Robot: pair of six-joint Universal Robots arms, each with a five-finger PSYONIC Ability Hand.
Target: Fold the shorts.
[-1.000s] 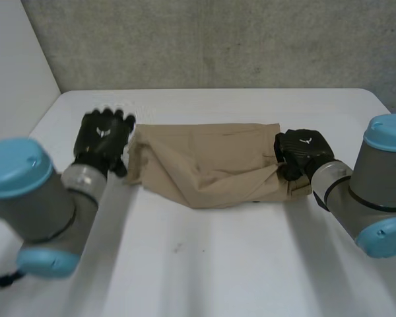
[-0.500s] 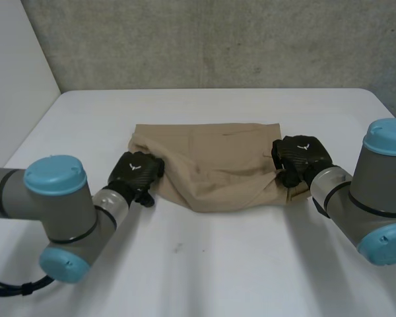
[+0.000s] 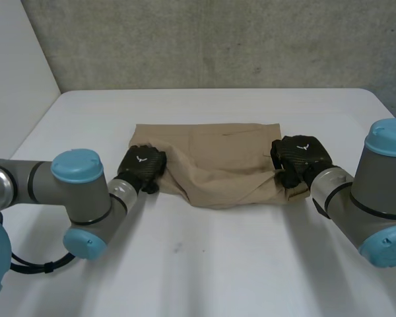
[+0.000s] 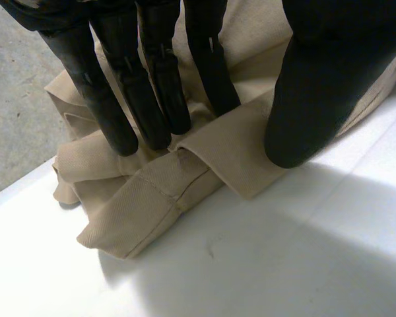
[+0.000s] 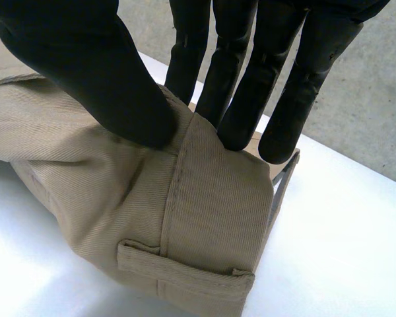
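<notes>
The shorts (image 3: 218, 162) lie rumpled mid-table (image 3: 218, 264), long axis parallel to the far edge. The waistband (image 5: 211, 198) points to the right edge. The left hand (image 3: 141, 166) pinches the hem end between fingers and thumb, and the right hand (image 3: 302, 155) pinches the waistband likewise.

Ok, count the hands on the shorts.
2. The left hand pinches the shorts at their left end; the right hand pinches the waistband at their right end.
</notes>
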